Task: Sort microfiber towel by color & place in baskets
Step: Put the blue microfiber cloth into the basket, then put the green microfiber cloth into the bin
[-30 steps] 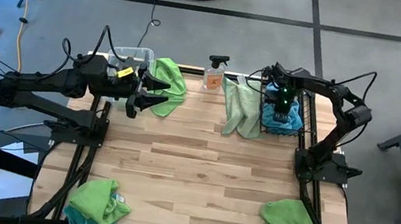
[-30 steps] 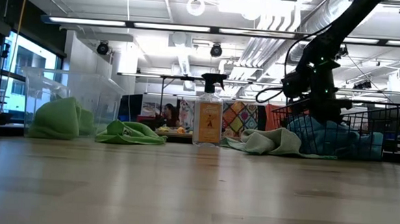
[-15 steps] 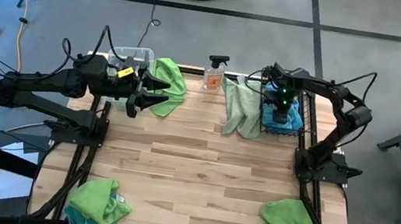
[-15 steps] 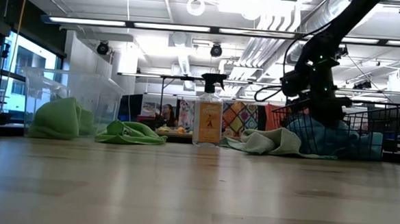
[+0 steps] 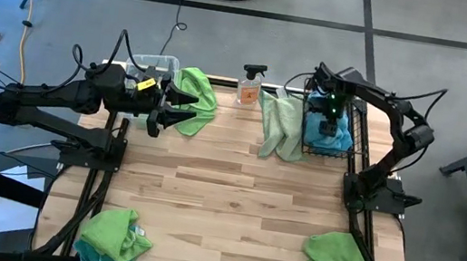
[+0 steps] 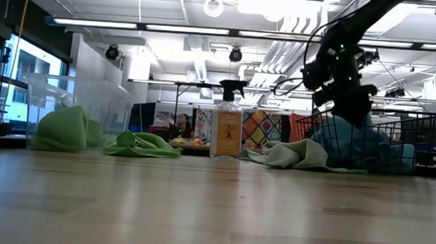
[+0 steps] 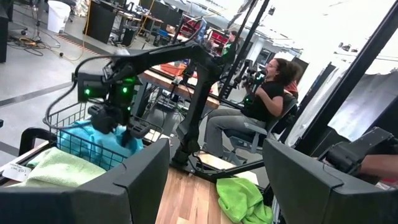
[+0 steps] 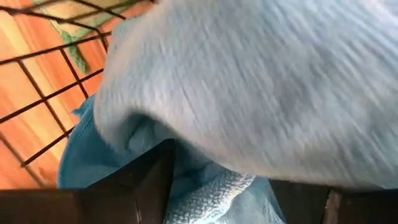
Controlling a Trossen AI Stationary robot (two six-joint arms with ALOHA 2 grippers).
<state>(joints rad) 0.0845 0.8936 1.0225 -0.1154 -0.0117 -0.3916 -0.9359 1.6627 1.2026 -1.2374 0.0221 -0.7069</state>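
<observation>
Sky blue microfiber towels [image 5: 335, 140] [image 6: 351, 144] lie heaped in the black wire basket [image 5: 354, 129] at the far right. My right gripper [image 5: 331, 121] [image 6: 351, 114] points down among them, open. A lime green towel [image 5: 200, 96] lies on the table beside the clear tub [image 5: 153, 64] at the far left. My left gripper [image 5: 189, 110] [image 7: 214, 186] hovers level beside that towel, open, nothing between its fingers. A pale green towel [image 5: 280, 123] lies flat on the table against the basket's left side. My right gripper stands open down in the blue heap [image 8: 205, 186], its fingers pointing down. The cloth fills the wrist view close to both fingers, and I cannot tell whether a fingertip touches it. The towels rest in the basket, none lifted.
A clear spray bottle [image 5: 251, 85] stands at the far edge between tub and basket. Near the front edge lie a green towel over a blue one at the left [image 5: 113, 237] and a green towel at the right [image 5: 339, 260]. A person [image 7: 273, 93] sits beyond the table.
My right gripper has opened and risen a little inside the wire basket, still down among the blue towels, which have stayed lying in the basket.
</observation>
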